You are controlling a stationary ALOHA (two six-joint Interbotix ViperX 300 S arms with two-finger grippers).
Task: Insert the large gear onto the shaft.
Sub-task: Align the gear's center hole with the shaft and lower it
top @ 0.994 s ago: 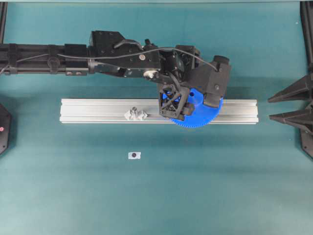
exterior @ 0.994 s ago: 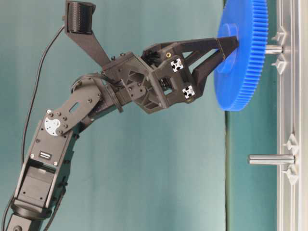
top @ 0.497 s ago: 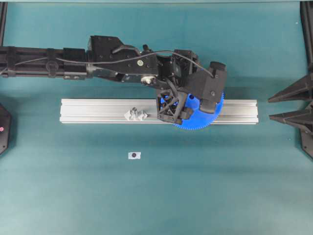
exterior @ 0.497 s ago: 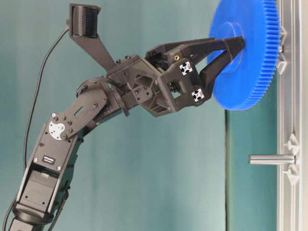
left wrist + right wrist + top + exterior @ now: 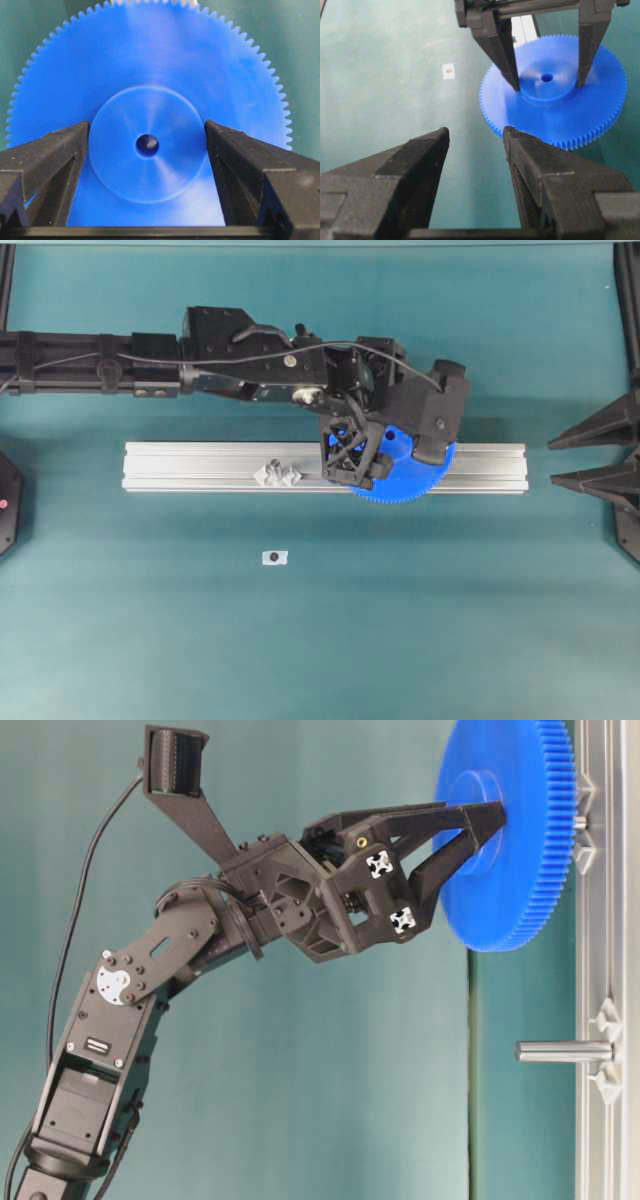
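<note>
Squarely between the left hand [image 5: 147, 145] fingers, the large gear [image 5: 150, 65] hub.

The left claw [image 5: 478, 825] straddles the large gear's [image 5: 520, 850] hub over the shaft [image 5: 580, 821].

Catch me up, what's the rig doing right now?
The left gripper has its fingers either side of the large gear's raised hub, with the gear pushed down over the shaft on the aluminium rail; only a short stub shows beneath it. The second pin stands bare further along the rail. The right gripper sits open and empty, off to the side.
</note>
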